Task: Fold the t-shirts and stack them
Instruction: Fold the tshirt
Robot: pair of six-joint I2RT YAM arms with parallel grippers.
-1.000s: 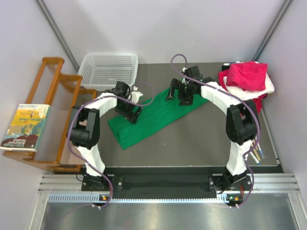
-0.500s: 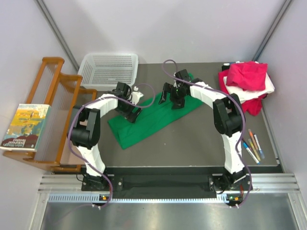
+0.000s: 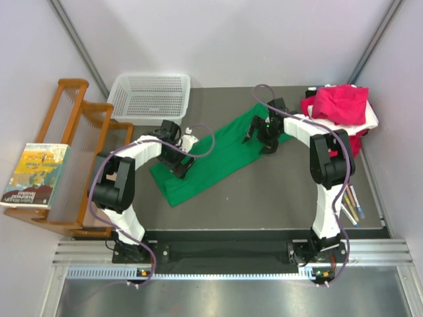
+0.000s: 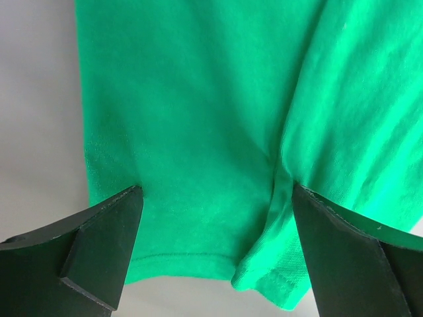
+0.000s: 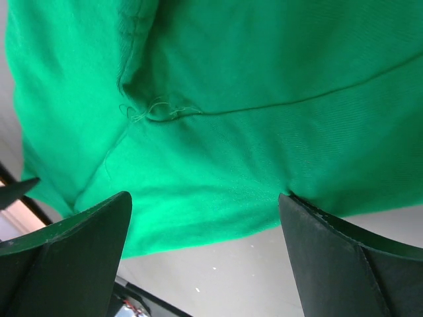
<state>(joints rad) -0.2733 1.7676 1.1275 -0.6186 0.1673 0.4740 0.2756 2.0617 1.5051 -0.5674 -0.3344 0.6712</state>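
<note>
A bright green t-shirt (image 3: 215, 156) lies folded into a long strip running diagonally across the dark table. My left gripper (image 3: 177, 158) stands open low over its near-left part; in the left wrist view the hem (image 4: 192, 261) and a folded edge (image 4: 277, 277) lie between the spread fingers (image 4: 99, 251). My right gripper (image 3: 264, 132) is open over the strip's far right end, its fingers (image 5: 330, 251) straddling the green cloth's edge (image 5: 198, 224). A magenta-pink t-shirt (image 3: 340, 104) tops a heap with a white one (image 3: 330, 127) and a red one (image 3: 350, 144) at the far right.
A white mesh basket (image 3: 149, 96) stands at the far left of the table. A wooden rack (image 3: 78, 155) with a book (image 3: 34, 175) is off the table's left side. Several coloured pens (image 3: 353, 206) lie near the right edge.
My right gripper swung left along the shirt, then back right to its far end. The green strip now reaches further towards the far right. The left gripper shifted slightly.
</note>
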